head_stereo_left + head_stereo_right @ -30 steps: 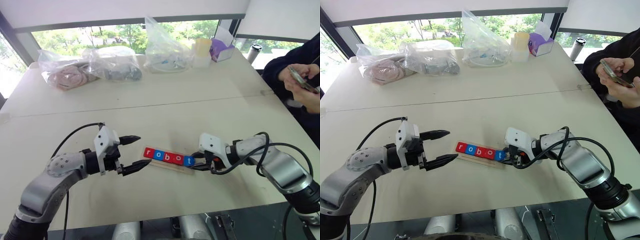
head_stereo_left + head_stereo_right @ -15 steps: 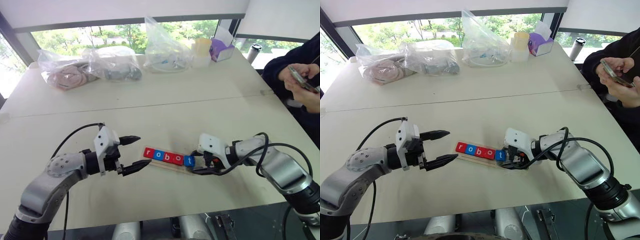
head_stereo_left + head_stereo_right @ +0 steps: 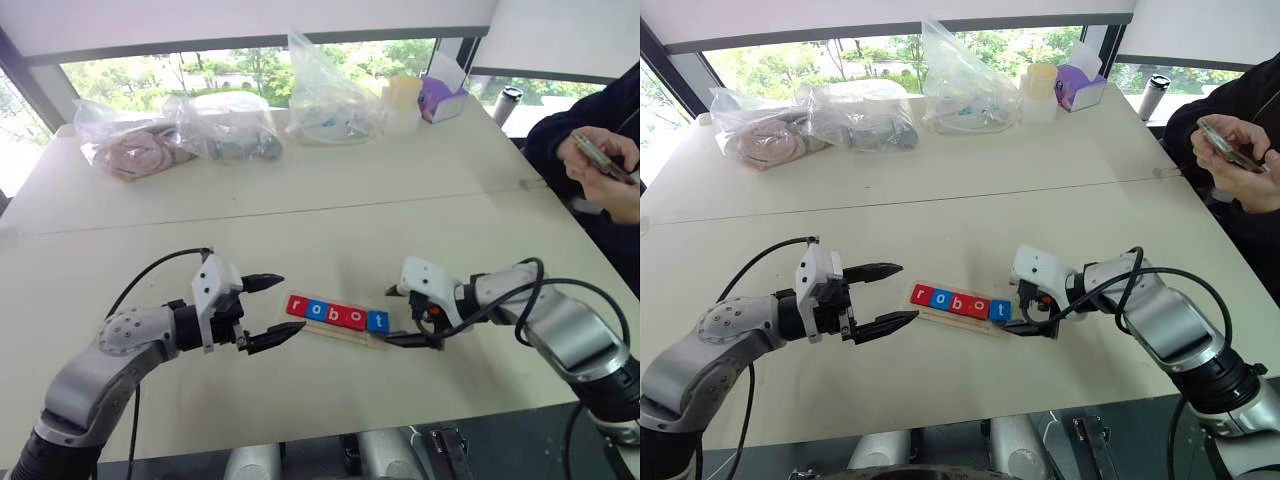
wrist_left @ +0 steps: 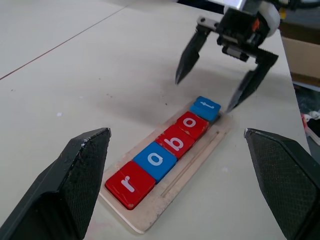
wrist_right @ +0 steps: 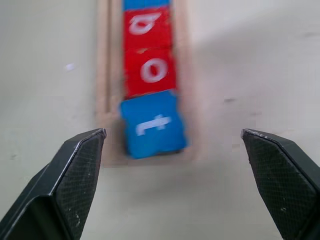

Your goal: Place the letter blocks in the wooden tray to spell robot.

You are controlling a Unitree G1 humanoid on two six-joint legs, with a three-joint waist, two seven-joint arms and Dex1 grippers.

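Your right hand hangs wide open and empty just off the t end of the wooden tray. All five letter blocks sit in its slot near the table's front edge, reading robot. The blue t looks slightly askew. The tray's long axis runs between your hands; the left hand, spread wide and holding nothing, is at the r end.

1. A pale bench with a seam running across it.
2. Windows behind show daylight and green trees.
3. Clear plastic bags lie along the far edge.
4. A seated person holds a phone.
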